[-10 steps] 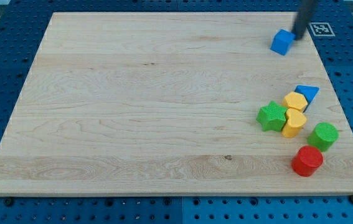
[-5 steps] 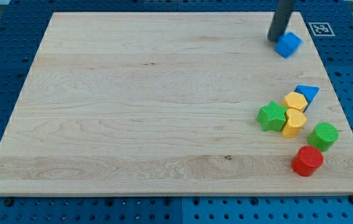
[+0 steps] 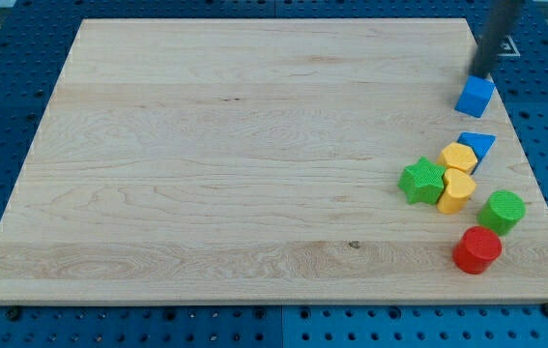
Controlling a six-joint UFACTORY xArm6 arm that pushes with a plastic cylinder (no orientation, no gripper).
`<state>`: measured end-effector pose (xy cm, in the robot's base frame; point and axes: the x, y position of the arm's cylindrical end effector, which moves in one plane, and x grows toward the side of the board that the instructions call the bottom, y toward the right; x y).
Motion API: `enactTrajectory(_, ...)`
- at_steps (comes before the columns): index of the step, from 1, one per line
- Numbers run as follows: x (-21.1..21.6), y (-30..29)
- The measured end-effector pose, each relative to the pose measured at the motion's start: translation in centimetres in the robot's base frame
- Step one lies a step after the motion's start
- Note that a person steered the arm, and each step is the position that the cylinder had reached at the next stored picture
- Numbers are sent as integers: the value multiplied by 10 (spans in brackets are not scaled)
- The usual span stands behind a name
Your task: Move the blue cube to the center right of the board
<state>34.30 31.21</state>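
In the camera view, the blue cube [image 3: 475, 97] is found near the right edge of the board [image 3: 235, 164], below its top right corner. My tip [image 3: 477, 73] is placed just above the cube, apparently touching its upper side. No gripper is present, only the rod. The centre right lies further down, so a downward push is judged necessary.

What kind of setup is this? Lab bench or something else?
Most likely a robotics lab bench: a light wooden board lies on a blue perforated table, a black-and-white fiducial marker sits at the view's top right, and my tip is just above the blue cube.
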Motion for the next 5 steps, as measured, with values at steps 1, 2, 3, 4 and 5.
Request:
enactTrajectory(1,76,-6)
enactTrajectory(2,91,-13)
enactTrajectory(3,-3,32)
enactTrajectory(4,-63,19)
enactTrajectory(5,-30,-49)
